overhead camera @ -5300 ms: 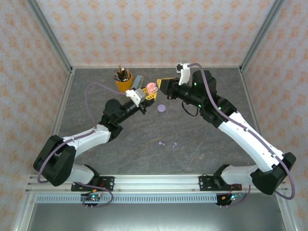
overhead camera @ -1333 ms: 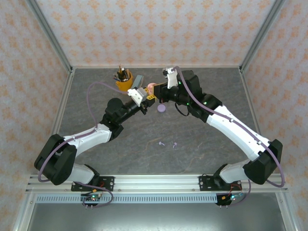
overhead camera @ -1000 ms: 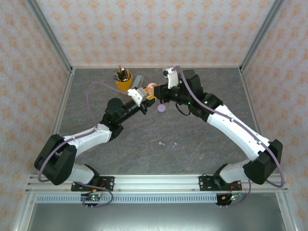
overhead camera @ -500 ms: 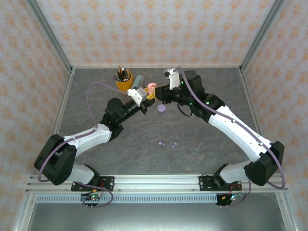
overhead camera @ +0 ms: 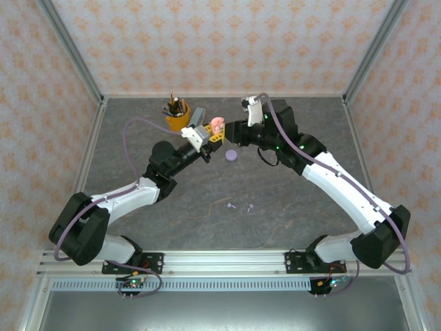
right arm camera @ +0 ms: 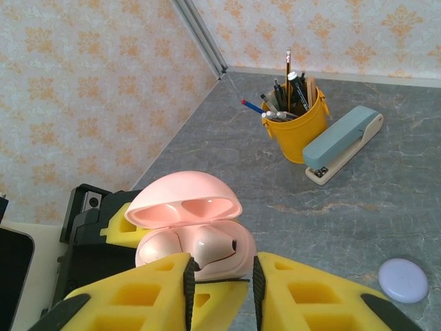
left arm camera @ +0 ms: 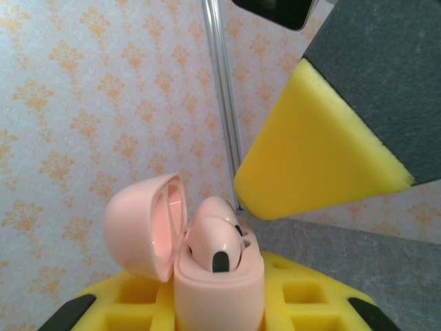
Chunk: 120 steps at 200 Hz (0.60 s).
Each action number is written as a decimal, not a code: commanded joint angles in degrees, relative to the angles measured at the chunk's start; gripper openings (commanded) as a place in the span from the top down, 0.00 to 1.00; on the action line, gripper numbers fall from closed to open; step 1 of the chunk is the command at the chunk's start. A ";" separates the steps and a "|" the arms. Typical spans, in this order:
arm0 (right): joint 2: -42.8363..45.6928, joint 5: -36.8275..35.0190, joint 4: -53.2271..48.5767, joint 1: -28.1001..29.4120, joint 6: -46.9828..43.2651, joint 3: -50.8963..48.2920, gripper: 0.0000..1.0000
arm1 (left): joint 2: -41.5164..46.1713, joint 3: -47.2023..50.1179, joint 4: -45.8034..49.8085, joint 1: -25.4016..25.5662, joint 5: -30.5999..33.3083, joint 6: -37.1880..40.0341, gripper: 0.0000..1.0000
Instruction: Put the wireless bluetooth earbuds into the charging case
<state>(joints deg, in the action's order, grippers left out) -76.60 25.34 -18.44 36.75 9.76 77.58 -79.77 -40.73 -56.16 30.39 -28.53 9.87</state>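
My right gripper [right arm camera: 220, 272], slightly parted and empty, is hovering just before the open case [right arm camera: 196, 241] that my left gripper [overhead camera: 209, 135] is clamping upright, pink buds [left arm camera: 213, 243] seated inside, while two lilac buds [overhead camera: 232, 205] are lying on the bench [overhead camera: 296, 227], back toward my bases.

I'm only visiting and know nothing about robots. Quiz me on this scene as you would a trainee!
1. True or false: the pink charging case has its lid closed.
2. Fill in: the case is held by the ___ gripper.
3. How many lilac earbuds lie loose on the table?
Key: 1 false, the lid is open; 2 the left gripper; 3 two.
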 commanded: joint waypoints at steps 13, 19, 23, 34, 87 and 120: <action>1.71 -0.40 0.38 -0.80 1.24 2.84 0.70 | 0.84 -0.50 -3.60 0.71 -1.10 -0.41 1.00; 1.63 -0.62 0.02 -0.88 1.29 3.39 0.70 | 0.74 -0.49 -3.60 0.69 -1.10 -0.44 1.00; 1.58 -0.88 -0.22 -0.89 1.31 3.87 0.70 | 0.75 -0.49 -3.60 0.71 -1.09 -0.54 1.00; 1.36 -1.74 -0.91 -0.94 1.40 5.05 0.70 | 0.66 -0.41 -3.63 0.69 -1.18 -0.55 1.00; -5.61 -6.39 -10.07 -1.24 2.25 16.37 0.70 | 0.23 -0.31 -3.53 0.72 -1.86 -0.98 1.00; -15.84 -8.53 -22.50 -1.66 2.82 30.13 0.71 | -0.19 -0.65 -2.84 0.69 -2.91 -0.98 1.00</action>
<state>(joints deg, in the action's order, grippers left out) -86.15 19.92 -29.67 35.66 11.55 100.05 -79.77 -40.73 -56.45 30.39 -29.67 9.39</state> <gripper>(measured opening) 0.294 0.224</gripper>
